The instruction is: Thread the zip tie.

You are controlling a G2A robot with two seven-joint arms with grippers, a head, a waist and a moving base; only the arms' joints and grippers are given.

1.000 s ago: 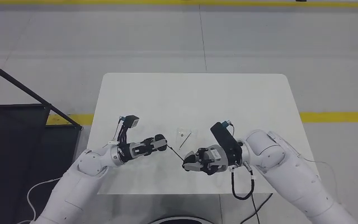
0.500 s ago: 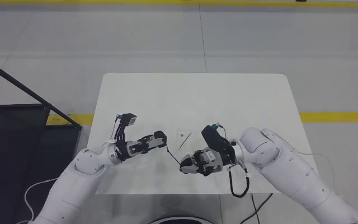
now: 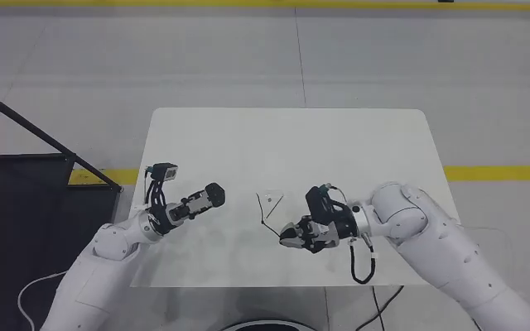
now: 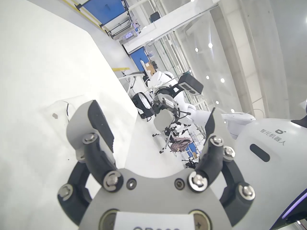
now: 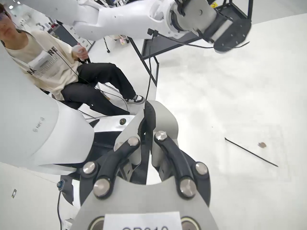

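Left gripper (image 4: 153, 111) is hanging wide open, empty. Right gripper (image 5: 148, 111) is sitting pinched together, on the end of a thin black zip tie. The tie (image 5: 251, 152) is sticking out from its fingertips. Risk: fingers skidding off that thin strap and flicking it away.

The zip tie (image 5: 250, 152) is thin and black on the plain white bench (image 3: 331, 141). The left end effector (image 4: 153, 111) and right end effector (image 5: 146, 111) are silver-grey with black links and pads. At 3 o'clock from the bench, a yellow stripe (image 3: 489, 172) crosses the pale grey floor (image 3: 248, 58).
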